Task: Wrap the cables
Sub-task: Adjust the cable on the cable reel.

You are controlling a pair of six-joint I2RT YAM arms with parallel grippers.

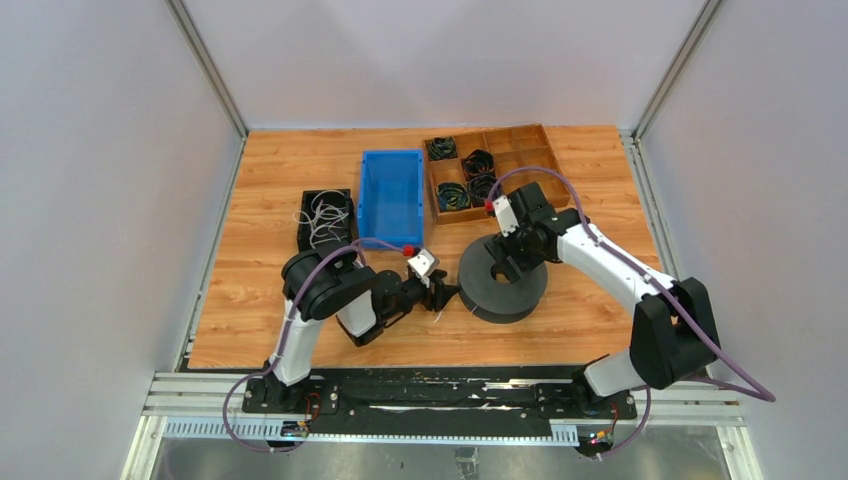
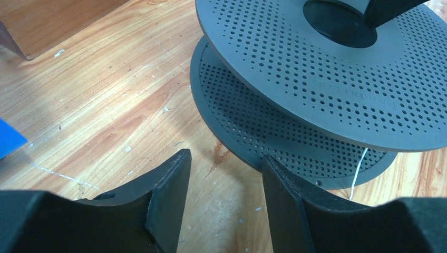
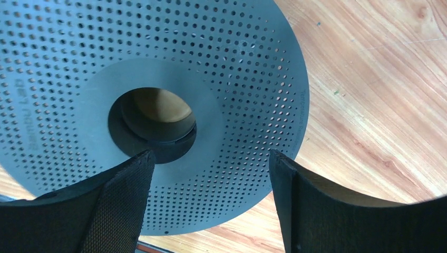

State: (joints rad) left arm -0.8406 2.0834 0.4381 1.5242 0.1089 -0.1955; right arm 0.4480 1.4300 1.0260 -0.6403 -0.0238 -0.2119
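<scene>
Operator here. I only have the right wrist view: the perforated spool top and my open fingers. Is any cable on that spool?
Observer: Yes. The left wrist view shows one thin white strand coming out between the two flanges of the spool and running down to the table.
Operator: Do the left fingers have it?
Observer: No. The left fingers are open over bare wood, with the strand off to one side of them.
Operator: Where's the remaining cable?
Observer: In the top view, whitish loops lie in the black tray, left of the blue bin.
</scene>
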